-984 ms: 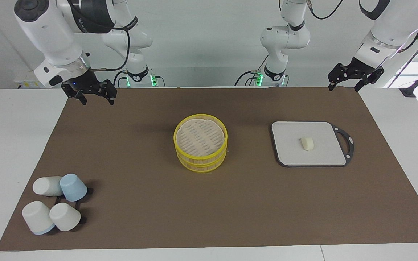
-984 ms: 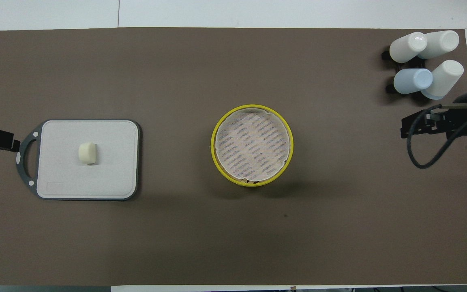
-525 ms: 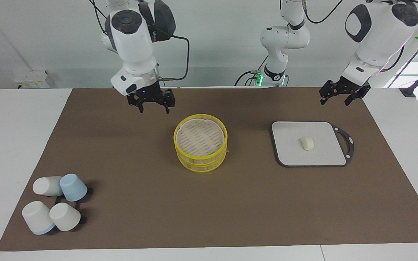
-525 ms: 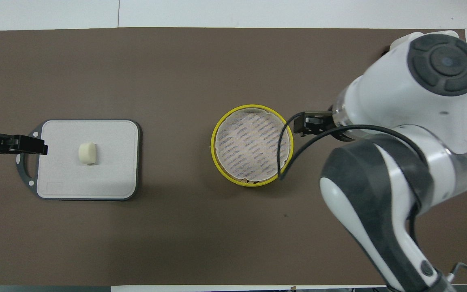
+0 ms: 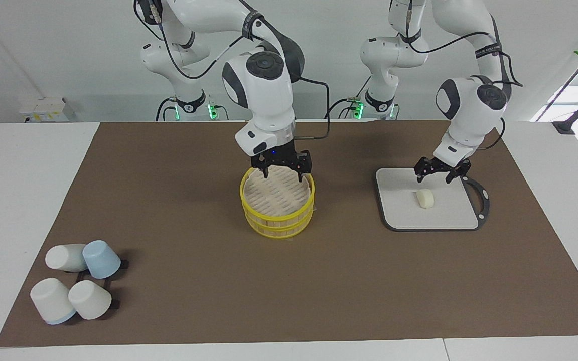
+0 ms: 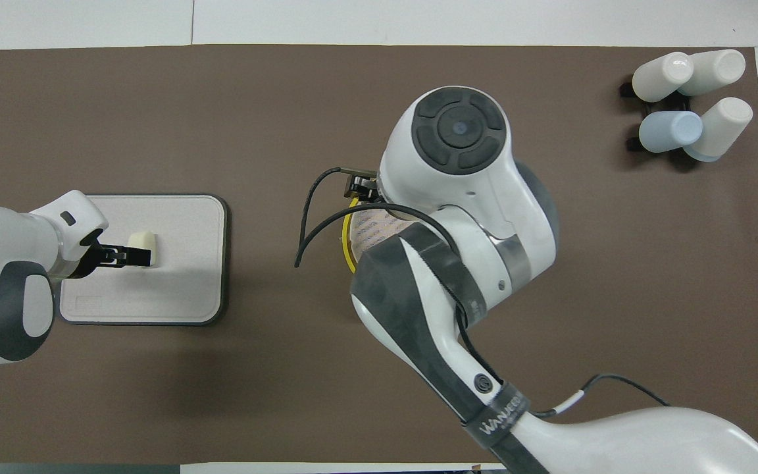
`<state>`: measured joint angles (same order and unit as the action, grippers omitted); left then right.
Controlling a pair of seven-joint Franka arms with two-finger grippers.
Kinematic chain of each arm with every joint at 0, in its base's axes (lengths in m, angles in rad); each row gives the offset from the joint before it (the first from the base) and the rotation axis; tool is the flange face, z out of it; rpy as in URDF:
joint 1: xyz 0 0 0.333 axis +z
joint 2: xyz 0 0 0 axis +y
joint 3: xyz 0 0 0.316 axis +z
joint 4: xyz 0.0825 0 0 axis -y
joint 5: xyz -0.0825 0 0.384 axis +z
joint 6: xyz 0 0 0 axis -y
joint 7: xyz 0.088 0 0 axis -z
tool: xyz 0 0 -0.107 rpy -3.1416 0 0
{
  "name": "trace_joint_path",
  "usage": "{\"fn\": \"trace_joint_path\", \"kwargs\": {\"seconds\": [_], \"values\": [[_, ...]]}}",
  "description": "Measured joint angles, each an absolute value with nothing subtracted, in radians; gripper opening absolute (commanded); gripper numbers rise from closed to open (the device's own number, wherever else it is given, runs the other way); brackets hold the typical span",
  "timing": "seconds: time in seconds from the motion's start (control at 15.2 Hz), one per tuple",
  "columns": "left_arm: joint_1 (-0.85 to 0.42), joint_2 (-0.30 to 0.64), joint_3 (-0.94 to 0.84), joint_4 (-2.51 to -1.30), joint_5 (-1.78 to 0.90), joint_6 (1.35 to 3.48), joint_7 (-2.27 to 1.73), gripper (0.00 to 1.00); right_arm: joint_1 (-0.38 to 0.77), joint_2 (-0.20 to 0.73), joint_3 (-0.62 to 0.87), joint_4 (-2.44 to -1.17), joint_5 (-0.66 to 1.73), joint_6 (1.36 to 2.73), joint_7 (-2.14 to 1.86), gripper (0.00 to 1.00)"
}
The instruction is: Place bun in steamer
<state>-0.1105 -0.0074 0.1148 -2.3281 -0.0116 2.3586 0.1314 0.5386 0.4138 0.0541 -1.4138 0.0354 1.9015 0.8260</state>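
The bun (image 5: 425, 198) lies on the grey board (image 5: 404, 213) toward the left arm's end of the table. My left gripper (image 5: 434, 176) is open and hangs just above the board, over the bun's edge nearer the robots. In the overhead view the left gripper (image 6: 144, 257) overlaps the bun (image 6: 143, 238). The steamer (image 5: 277, 213) stands open mid-table with its pale woven floor showing. My right gripper (image 5: 282, 173) is open, over the steamer's side farther from the robots. In the overhead view the right arm hides most of the steamer (image 6: 366, 230).
Several upturned cups (image 5: 76, 278) stand on a black rack at the right arm's end of the table, farther from the robots; they also show in the overhead view (image 6: 688, 99). A brown mat (image 5: 193, 301) covers the table.
The right gripper swept from the right arm's end of the table to over the steamer and came down. The left gripper moved in and down to just above the bun. Bun and steamer stayed put.
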Motion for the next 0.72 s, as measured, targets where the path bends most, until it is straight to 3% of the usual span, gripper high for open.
{"fn": "trace_joint_path", "kwargs": {"seconds": [0.39,0.72], "values": [[-0.112,0.066,0.114,-2.335,-0.012,2.477,0.131,1.0,0.641,0.688,0.022,-1.133,-0.012,1.844,0.918,1.0],[-0.122,0.105,0.113,-2.332,-0.012,2.52,0.132,0.92,0.648,0.712,0.018,-1.067,-0.012,1.786,0.918,1.0]]}}
